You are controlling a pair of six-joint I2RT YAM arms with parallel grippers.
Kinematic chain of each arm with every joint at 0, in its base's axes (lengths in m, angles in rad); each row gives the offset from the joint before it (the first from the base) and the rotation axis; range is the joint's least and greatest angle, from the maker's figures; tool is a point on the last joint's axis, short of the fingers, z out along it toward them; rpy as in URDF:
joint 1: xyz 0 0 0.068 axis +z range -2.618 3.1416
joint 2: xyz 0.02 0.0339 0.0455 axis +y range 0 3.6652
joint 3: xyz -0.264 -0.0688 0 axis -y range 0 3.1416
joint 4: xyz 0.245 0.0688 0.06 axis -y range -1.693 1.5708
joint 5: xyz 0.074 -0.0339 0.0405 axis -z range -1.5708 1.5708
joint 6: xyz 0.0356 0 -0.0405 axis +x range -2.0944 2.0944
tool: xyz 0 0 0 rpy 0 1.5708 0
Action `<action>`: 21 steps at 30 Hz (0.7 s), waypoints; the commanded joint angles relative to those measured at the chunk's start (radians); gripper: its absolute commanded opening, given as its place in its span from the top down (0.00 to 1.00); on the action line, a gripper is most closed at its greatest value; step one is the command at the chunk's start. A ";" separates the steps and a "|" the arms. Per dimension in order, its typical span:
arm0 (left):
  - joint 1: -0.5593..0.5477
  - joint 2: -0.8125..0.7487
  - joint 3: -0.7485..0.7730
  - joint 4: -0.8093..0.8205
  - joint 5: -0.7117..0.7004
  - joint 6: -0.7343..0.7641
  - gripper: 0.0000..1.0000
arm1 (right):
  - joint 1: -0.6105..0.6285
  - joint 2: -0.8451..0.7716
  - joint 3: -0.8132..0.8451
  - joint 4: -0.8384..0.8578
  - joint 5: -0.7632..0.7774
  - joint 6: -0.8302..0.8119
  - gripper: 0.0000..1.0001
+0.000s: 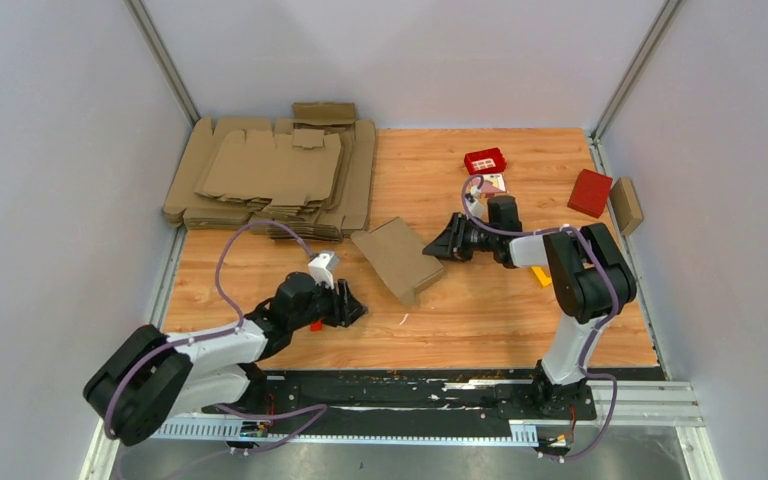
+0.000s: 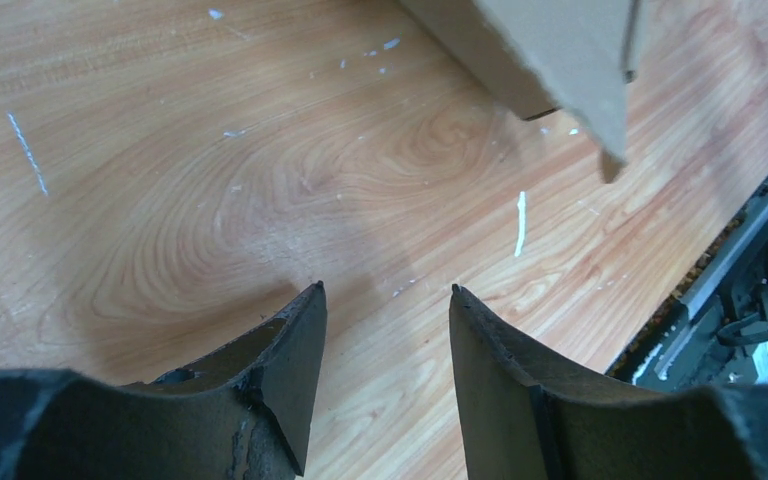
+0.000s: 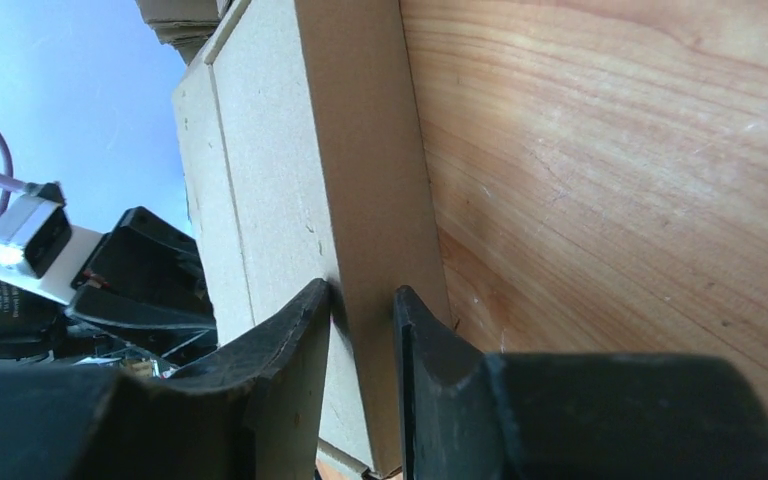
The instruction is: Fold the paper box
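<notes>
The paper box [image 1: 398, 259] is a plain brown oblong lying slantwise on the wooden table. My right gripper [image 1: 434, 246] is at its right long edge. In the right wrist view the gripper [image 3: 362, 292] has its jaws drawn close on that edge of the box [image 3: 290, 150]. One fingertip [image 3: 312, 300] sits on the pale top face and the other is on the brown side wall. My left gripper [image 1: 357, 308] is open and empty, low over bare wood. In the left wrist view the gripper [image 2: 387, 288] sits a short way from the box's near corner [image 2: 570, 50].
A pile of flat cardboard blanks [image 1: 275, 175] fills the back left. Two small red boxes [image 1: 485, 160] [image 1: 589, 192] and a brown piece [image 1: 626, 205] sit at the back right. The black base rail [image 1: 430, 385] runs along the near edge.
</notes>
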State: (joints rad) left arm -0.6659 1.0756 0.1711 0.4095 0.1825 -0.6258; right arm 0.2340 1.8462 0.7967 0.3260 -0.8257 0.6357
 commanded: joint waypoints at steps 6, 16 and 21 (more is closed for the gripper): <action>0.003 0.290 0.145 0.197 -0.026 -0.121 0.49 | -0.041 0.003 -0.033 -0.115 0.150 -0.074 0.75; -0.005 0.482 0.376 0.208 -0.079 -0.090 0.50 | -0.019 -0.052 -0.029 -0.139 0.172 -0.112 0.69; -0.009 0.510 0.447 0.162 -0.107 -0.045 0.48 | 0.009 -0.116 -0.026 -0.169 0.224 -0.150 0.66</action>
State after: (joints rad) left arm -0.6682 1.5768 0.5705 0.5678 0.1162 -0.7166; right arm 0.2207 1.7916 0.7666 0.2047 -0.6712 0.5529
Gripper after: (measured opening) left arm 0.519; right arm 0.332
